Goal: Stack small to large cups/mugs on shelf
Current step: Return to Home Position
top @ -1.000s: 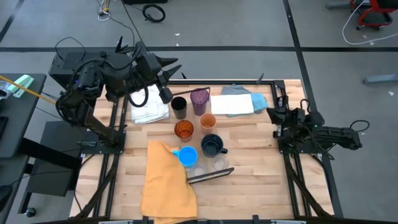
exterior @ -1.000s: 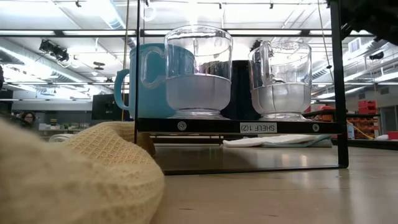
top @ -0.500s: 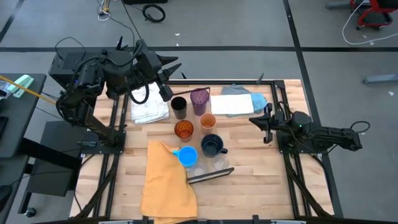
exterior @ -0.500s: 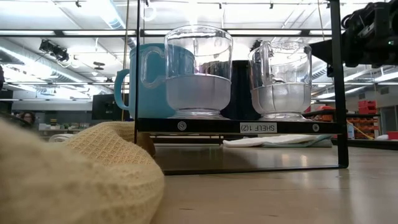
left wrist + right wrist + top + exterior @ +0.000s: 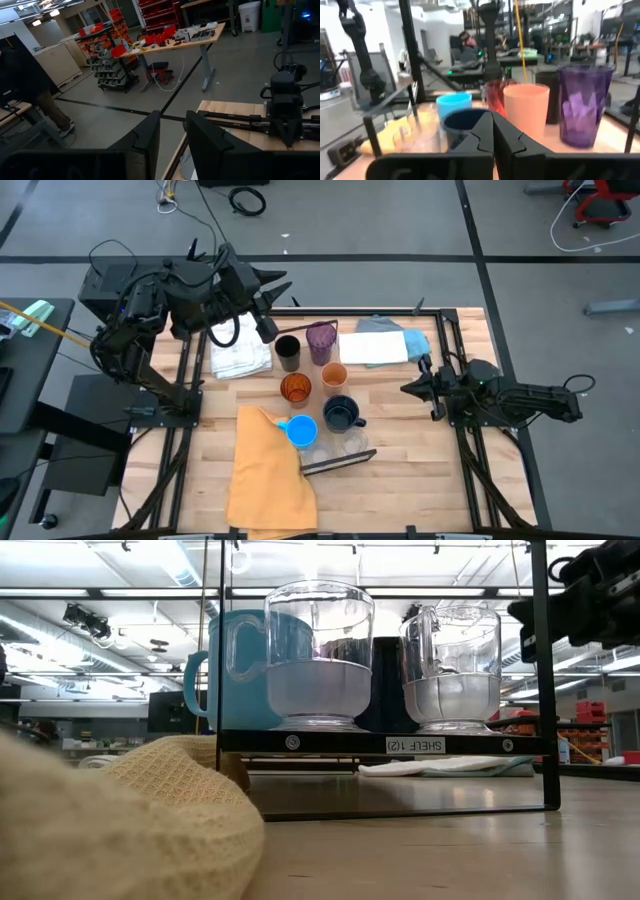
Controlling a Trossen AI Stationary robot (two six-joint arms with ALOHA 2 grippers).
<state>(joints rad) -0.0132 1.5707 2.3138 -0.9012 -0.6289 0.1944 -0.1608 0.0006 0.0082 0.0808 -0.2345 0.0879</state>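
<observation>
Two clear mugs [image 5: 318, 655] on shelf [image 5: 380, 743], clenched right hand [image 5: 408, 388] well apart, left hand [image 5: 284, 281] released, rear-left

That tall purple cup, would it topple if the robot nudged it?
Probably, if pushed near the rim: the purple tumbler stands tall on a narrower base. Its translucent walls suggest light plastic, so it would likely slide easily too.

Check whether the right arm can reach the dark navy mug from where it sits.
Probably yes: the right gripper faces the dark navy mug across bare tabletop, with nothing between them.
</observation>
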